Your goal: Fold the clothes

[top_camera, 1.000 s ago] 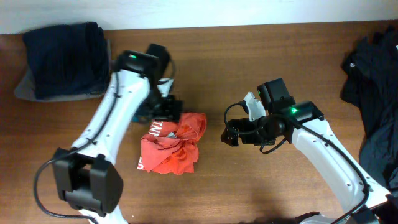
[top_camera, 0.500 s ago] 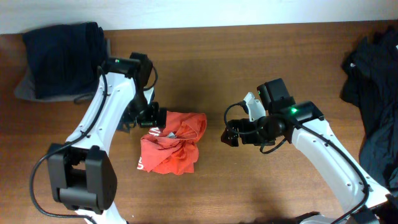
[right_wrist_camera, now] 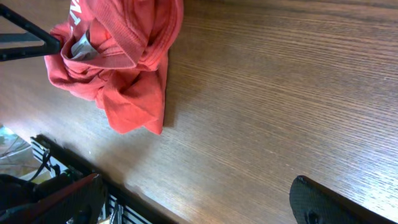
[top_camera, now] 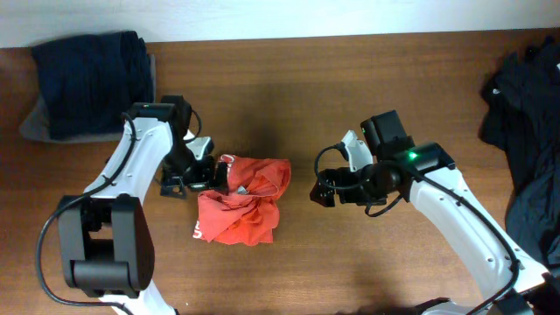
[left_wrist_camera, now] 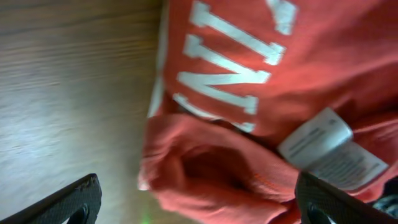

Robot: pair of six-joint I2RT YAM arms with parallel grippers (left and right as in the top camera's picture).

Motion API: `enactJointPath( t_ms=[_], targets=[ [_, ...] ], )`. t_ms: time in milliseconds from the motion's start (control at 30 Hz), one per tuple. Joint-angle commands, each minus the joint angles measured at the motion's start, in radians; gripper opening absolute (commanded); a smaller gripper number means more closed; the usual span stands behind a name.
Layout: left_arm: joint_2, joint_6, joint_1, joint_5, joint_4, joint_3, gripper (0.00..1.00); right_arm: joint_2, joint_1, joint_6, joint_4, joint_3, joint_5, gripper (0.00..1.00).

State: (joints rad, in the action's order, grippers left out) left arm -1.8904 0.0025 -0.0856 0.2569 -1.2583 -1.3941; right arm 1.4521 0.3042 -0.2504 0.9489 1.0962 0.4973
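The left claw (top_camera: 208, 175) stood spread wide at the left edge of the crumpled orange-red T-shirt (top_camera: 249, 210); the right claw (top_camera: 320, 189), also spread, hung above the worktop (top_camera: 350, 87) to its right.

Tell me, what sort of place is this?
Probably a robotics lab, not a home: a white left arm and right arm at a wooden table, a crumpled orange-red T-shirt between them, dark clothes heaped at the right edge.
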Motion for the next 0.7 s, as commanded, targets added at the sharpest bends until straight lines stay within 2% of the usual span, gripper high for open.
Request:
enactJointPath(
  t_ms=[0, 133, 200, 267, 367, 467, 567, 667],
  targets=[
    [0.007, 0.048, -0.001, 0.087, 0.020, 0.035, 0.99, 0.008, 0.011, 0.007, -0.003, 0.013, -0.005, 0.99],
    [0.007, 0.048, -0.001, 0.114, 0.035, 0.068, 0.98, 0.010, 0.011, 0.007, -0.008, 0.013, -0.005, 0.99],
    [0.007, 0.048, -0.001, 0.114, 0.036, 0.077, 0.92, 0.010, 0.011, 0.007, -0.010, 0.013, -0.005, 0.99],
    [0.007, 0.048, -0.001, 0.114, 0.034, 0.080, 0.75, 0.010, 0.011, 0.007, -0.010, 0.013, -0.005, 0.99],
    [0.007, 0.047, -0.001, 0.116, 0.030, 0.080, 0.43, 0.010, 0.011, 0.007, -0.010, 0.013, -0.005, 0.99],
    [0.008, 0.047, -0.001, 0.122, 0.024, 0.080, 0.20, 0.010, 0.011, 0.007, -0.011, 0.013, -0.005, 0.99],
    [0.013, 0.027, -0.001, 0.122, 0.007, 0.078, 0.10, 0.010, 0.011, 0.007, -0.012, 0.013, -0.005, 0.99],
    [0.033, 0.013, -0.001, 0.122, -0.011, 0.076, 0.05, 0.010, 0.011, 0.007, -0.018, 0.013, -0.005, 0.99]
  ],
)
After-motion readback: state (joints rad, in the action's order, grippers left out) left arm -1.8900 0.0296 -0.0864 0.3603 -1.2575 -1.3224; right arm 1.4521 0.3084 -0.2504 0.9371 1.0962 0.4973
